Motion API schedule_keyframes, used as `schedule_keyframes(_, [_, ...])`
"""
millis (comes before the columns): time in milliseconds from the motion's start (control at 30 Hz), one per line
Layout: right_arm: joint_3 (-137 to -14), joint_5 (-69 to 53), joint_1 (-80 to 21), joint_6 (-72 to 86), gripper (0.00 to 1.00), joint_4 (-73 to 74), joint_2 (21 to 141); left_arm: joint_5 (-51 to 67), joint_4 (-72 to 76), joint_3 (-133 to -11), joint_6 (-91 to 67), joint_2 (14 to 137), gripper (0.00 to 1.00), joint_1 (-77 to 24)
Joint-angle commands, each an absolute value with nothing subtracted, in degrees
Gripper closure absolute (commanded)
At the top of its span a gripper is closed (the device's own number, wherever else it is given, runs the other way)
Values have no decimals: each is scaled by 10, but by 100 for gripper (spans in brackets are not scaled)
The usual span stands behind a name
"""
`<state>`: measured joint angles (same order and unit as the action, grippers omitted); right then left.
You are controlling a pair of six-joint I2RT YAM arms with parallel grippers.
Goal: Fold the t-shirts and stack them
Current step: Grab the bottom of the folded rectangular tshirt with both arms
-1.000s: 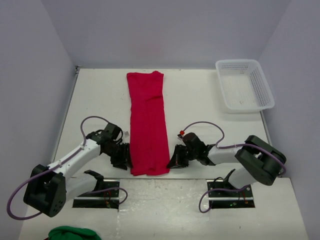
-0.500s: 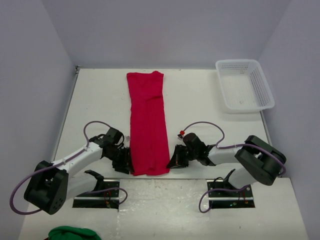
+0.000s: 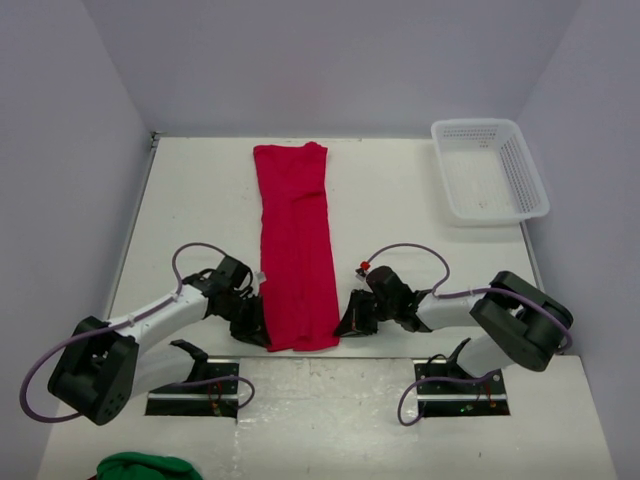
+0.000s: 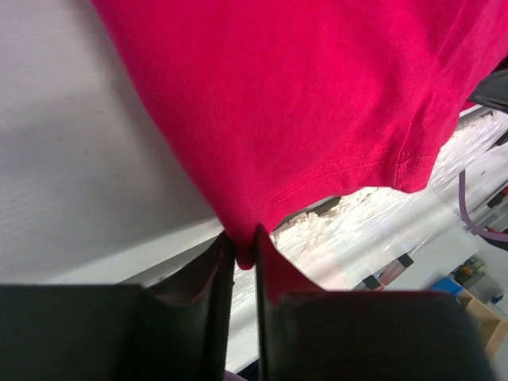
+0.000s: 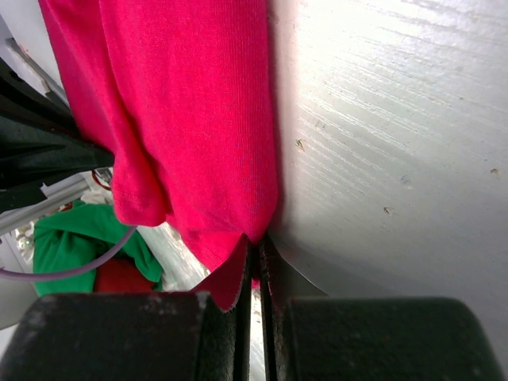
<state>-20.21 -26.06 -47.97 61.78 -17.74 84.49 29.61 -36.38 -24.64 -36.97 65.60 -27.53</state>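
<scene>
Noting green cloth (image 3: 140, 466) at 7 o'clock, past near table edge, partly cut off by frame. Passing two arm base plates at 7 and 5, both bolted on near strip.

Clamping L gripper (image 3: 262, 326) onto near-left corner of red t-shirt (image 3: 295, 240). In L wrist view, squeezing fingers (image 4: 198, 290) together w/ only a hem fold of cloth between. Clamping R gripper (image 3: 346, 322) onto near-right corner likewise. In R wrist view, pressing fingers (image 5: 159, 341) almost flush, w/ thin red edge caught between. Reaching in from 8 and 4, w/ both wrists low, close to tabletop.

Following shirt toward 12 as a long narrow strip, folded lengthwise and lying flat. Seeing near hem just short of the seam across table (image 3: 420, 230), and far end stopping short of back wall. Seeing slight wrinkles down centre, w/ long edges approx straight.

Finding open white surface on both sides of strip, a fair lane toward 9-10 and a wider one toward 2-3.

Spotting white mesh basket (image 3: 478, 125) at 1-2 in far-right corner, well apart from shirt, close to R wall. Ending at pale walls at 9, 12 and 3.
</scene>
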Motion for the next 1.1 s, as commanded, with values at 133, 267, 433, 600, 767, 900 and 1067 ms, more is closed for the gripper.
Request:
schedule_keyframes(133, [-191,-239,-481,617,100,-174,837,307,-357,-236,-379,646,100,-282])
schedule_keyframes(267, [-191,-236,-481,616,100,-164,831,305,-361,-236,-381,641,100,-282])
schedule_keyframes(433, [-199,-209,-481,601,100,-120,803,291,-393,-252,-392,604,100,-282])
schedule_keyframes(600, [-209,-180,-482,582,100,-45,752,286,-424,-265,-411,557,100,-282])
schedule_keyframes(767, [-211,-185,-481,568,100,-18,726,287,-437,-256,-421,519,100,-283])
schedule_keyframes(900, [-224,-193,-481,562,100,-11,739,291,-433,-248,-421,522,100,-282])
schedule_keyframes(1067, [-220,-199,-481,567,100,-3,726,288,-446,-257,-414,522,100,-283])
